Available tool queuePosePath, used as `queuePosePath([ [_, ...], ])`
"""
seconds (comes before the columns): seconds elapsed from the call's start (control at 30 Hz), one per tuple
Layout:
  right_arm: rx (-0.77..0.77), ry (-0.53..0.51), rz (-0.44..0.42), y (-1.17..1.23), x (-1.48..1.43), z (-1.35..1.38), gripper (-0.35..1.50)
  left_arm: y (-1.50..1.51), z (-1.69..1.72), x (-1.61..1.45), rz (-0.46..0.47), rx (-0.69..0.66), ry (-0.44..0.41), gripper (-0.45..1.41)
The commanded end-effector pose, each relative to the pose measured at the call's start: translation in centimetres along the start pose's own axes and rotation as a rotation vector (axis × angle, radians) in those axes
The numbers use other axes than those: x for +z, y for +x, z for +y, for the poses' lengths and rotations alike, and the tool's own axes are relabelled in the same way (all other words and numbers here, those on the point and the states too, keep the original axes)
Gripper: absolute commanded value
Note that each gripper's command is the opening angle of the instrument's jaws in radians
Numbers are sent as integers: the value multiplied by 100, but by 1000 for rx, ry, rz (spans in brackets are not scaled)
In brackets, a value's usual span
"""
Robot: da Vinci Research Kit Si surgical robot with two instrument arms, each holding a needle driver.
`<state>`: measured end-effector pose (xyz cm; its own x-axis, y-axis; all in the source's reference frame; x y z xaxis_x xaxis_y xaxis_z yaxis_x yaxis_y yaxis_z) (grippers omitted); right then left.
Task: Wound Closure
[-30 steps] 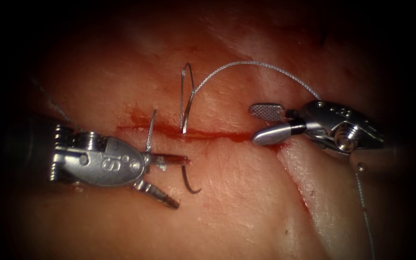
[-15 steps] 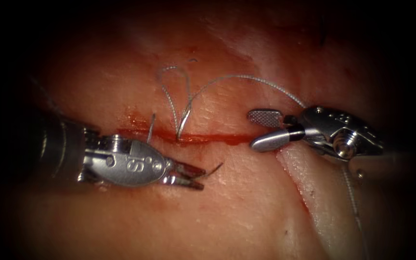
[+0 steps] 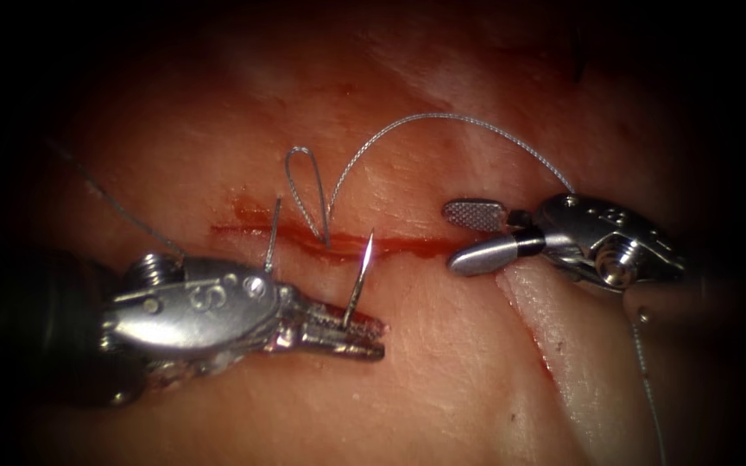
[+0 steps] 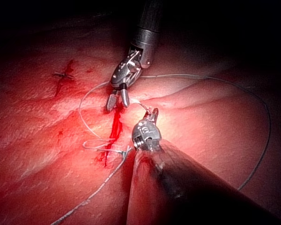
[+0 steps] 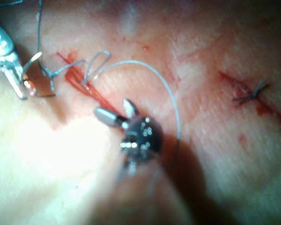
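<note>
Endoscope view: the left tool pinches the needle below the cut, while the right tool stands spread and empty.

The left tool's jaws are pressed onto the needle at its lower part, near their tips, and the needle rises from them, out of the tissue, its bright point reaching up across the cut's red line. Up and to the left of those jaws a short cut end of thread stands out of the tissue. Above the needle's point the thread makes a narrow loop at the cut, then arcs up and over to the right tool's wrist. The right tool's jaws gape just beside the cut's right end, holding nothing; red fluid lies along the cut between the two tools.
</note>
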<state>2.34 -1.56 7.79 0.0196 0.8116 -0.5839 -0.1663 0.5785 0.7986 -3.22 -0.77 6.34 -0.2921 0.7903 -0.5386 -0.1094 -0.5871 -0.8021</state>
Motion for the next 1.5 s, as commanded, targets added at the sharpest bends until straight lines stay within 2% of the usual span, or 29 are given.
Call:
queuePosePath([
  [0.03, 0, 4, 0, -5, 8, 1, 129, -4, -1, 7, 8, -32, -17, -45],
  [0.27, 1, 22, -13, -7, 7, -7, 128, 4, 16, 4, 83, -186, -196, -45],
  [0.4, 3, 44, -24, -6, 6, -15, 124, 21, 31, -5, 95, -173, -274, -45],
  [0.5, -28, 62, -31, -2, 4, -23, 124, 40, 36, -14, 118, -77, -258, -45],
  [0.57, -109, 101, -44, 4, -1, -34, 128, 56, 34, -25, 147, 23, -225, -45],
  [0.6, -136, 111, -47, 7, -3, -39, 123, 63, 32, -30, 153, 61, -202, -45],
  [0.8, -275, 117, -70, 24, -6, -74, 119, 102, 15, -59, 183, 197, -108, -45],
  [0.93, -316, 92, -98, 19, 9, -91, 113, 135, 6, -85, 194, 253, -43, -45],
  [1.07, -349, 41, -83, 7, 31, -97, 99, 162, 5, -112, 198, 279, -10, -45],
  [1.2, -348, 9, -72, 7, 50, -99, 88, 165, 7, -124, 198, 282, 20, -45],
  [1.33, -367, -14, -60, 6, 71, -91, 81, 149, 5, -116, 197, 294, 36, -45],
  [1.5, -388, -28, -59, -15, 90, -77, 79, 136, -2, -110, 197, 306, 39, -45],
])
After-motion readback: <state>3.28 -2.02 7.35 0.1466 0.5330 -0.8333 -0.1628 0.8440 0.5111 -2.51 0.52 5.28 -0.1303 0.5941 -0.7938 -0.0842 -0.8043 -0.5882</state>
